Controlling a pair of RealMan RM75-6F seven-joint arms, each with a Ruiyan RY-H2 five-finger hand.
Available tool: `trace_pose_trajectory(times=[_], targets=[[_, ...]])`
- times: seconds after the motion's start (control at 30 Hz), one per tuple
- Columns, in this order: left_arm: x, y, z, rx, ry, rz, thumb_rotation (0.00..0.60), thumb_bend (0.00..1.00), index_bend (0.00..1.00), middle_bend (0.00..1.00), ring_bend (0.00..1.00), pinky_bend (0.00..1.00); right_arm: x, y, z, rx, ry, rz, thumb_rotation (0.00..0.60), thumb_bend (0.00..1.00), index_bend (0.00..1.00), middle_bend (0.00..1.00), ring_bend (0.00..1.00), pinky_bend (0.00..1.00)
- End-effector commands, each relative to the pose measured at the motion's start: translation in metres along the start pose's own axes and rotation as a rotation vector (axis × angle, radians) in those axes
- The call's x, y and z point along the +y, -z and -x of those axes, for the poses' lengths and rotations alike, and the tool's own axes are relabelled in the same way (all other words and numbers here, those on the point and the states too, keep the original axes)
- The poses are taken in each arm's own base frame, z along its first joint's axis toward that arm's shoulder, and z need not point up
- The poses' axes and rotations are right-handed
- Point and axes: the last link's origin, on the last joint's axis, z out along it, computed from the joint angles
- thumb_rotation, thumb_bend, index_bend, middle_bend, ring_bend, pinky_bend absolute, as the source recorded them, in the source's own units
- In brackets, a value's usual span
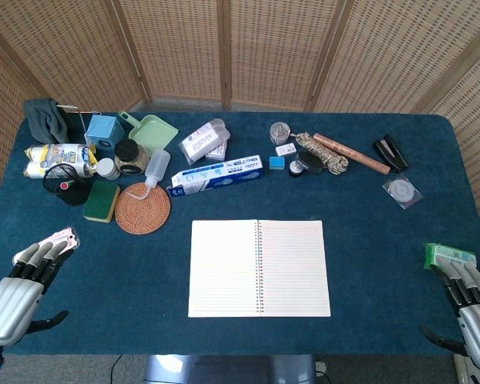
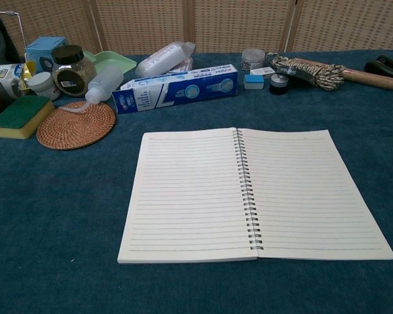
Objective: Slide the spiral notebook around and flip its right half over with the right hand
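Right hand (image 1: 464, 280) rests apart from open spiral notebook (image 1: 259, 268).

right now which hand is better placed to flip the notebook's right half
The right hand. It rests at the table's near right corner, on the same side as the spiral notebook's right page, holding nothing. The left hand would have to cross the whole open notebook.

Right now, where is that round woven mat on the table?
In the head view the woven mat lies left of centre, just beyond the open notebook's left corner, with the green sponge on its left and a squeeze bottle's nozzle over it.
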Motion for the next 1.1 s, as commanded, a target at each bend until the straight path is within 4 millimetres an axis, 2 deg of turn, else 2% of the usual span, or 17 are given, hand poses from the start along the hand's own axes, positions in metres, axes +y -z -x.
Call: trace_pose_trajectory(times=[0.03,0.4,0.67,0.97,1.1], targets=[[0.000,-0.002,-0.001,0.002,-0.001,0.006,0.600,0.06,0.00,0.00,0.00,0.00,-0.001,-0.003,0.002,-0.009,0.000,0.001,0.558,0.05,0.00,0.00,0.00,0.00],[0.003,-0.004,-0.003,0.000,-0.007,0.013,0.600,0.06,0.00,0.00,0.00,0.00,-0.003,-0.009,0.006,-0.025,-0.023,-0.018,0.558,0.05,0.00,0.00,0.00,0.00],[0.006,-0.003,-0.006,-0.001,-0.025,0.027,0.600,0.06,0.00,0.00,0.00,0.00,-0.017,-0.024,0.011,-0.149,-0.114,-0.125,0.539,0.08,0.00,0.00,0.00,0.00],[0.014,-0.008,-0.009,0.004,-0.034,0.054,0.600,0.05,0.00,0.00,0.00,0.00,-0.054,-0.057,0.020,-0.267,-0.135,-0.297,0.524,0.08,0.00,0.00,0.00,0.00],[0.020,-0.013,-0.018,0.020,-0.050,0.073,0.600,0.06,0.00,0.00,0.00,0.00,-0.074,-0.067,0.028,-0.316,-0.122,-0.359,0.520,0.08,0.00,0.00,0.00,0.00]])
